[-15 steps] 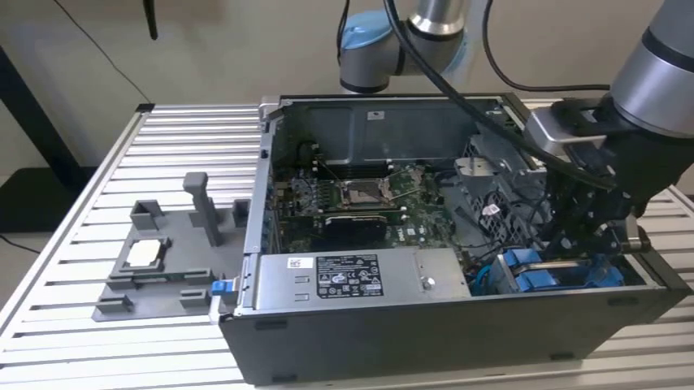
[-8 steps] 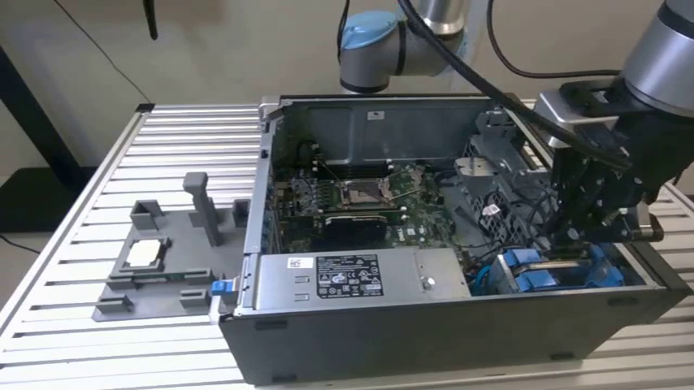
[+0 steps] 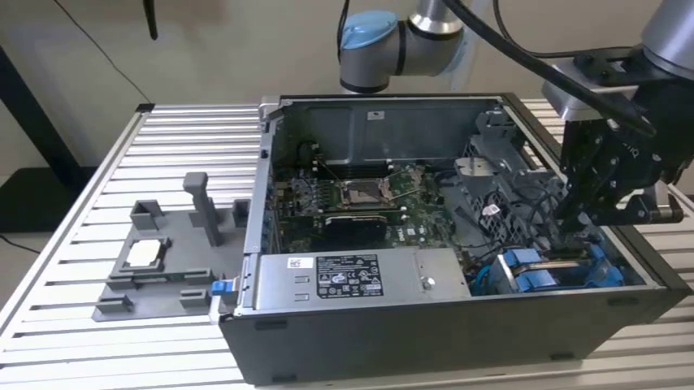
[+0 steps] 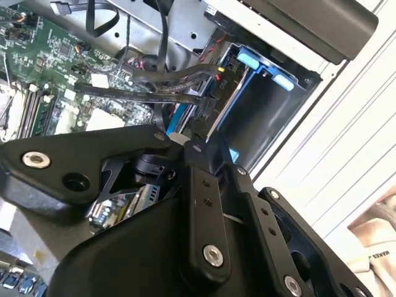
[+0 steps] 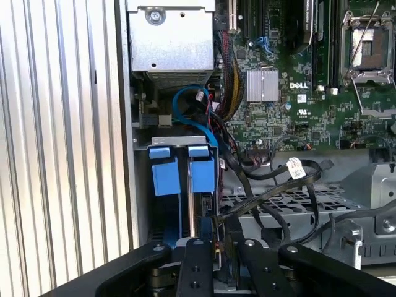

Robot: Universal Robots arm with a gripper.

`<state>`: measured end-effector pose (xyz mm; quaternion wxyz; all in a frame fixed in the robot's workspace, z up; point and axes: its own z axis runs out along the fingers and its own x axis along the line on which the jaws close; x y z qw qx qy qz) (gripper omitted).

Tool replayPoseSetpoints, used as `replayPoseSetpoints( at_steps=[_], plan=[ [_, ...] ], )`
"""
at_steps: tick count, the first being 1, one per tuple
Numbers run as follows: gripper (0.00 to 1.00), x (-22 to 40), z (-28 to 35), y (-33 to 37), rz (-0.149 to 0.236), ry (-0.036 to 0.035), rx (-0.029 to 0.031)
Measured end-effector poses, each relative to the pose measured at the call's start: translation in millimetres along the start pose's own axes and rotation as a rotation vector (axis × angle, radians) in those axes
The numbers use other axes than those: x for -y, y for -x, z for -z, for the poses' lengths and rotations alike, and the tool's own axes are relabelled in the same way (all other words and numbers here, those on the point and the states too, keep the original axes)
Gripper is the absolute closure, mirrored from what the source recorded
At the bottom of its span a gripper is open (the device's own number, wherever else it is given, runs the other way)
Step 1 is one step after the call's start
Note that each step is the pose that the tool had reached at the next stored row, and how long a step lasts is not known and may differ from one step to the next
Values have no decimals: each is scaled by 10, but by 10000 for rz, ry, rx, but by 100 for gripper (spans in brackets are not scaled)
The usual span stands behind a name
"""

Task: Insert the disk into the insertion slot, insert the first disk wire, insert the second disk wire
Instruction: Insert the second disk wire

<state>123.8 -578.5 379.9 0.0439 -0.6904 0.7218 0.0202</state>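
Blue plastic tabs are marking the insertion slot (image 3: 555, 270) at the lower right of the exterior view, in the near right corner of the open computer case (image 3: 456, 333). The black gripper (image 3: 586, 218) is reaching down into the case just above that bay, and its fingertips are sinking out of sight among dark cables there. In the first wrist view the slot (image 5: 180, 185) is sitting left of centre, its two blue tabs side by side, with the dark gap between them running down toward the gripper (image 5: 224, 263) at the bottom edge. Whether a disk is lying in the bay is hard to make out; the interior is dark and partly covered by the fingers. A black wire (image 5: 272, 192) is looping from the middle right of that frame down to a spot between the two fingers (image 5: 197, 267), which are standing narrowly apart around something dark, seemingly the wire's plug, though contact is not clear. In the second wrist view the gripper (image 4: 201, 124) is filling the lower half, its tips meeting a black connector beside the slot (image 4: 260, 111). A grey fixture (image 3: 162, 268) is resting on the slatted table (image 3: 65, 268) at the left.
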Motion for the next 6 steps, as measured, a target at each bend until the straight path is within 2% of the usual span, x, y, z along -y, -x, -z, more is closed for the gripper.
replayPoseSetpoints(
  at_steps=[6],
  plan=[
    [76, 0, 2, 0, 0, 0, 0]
  ],
)
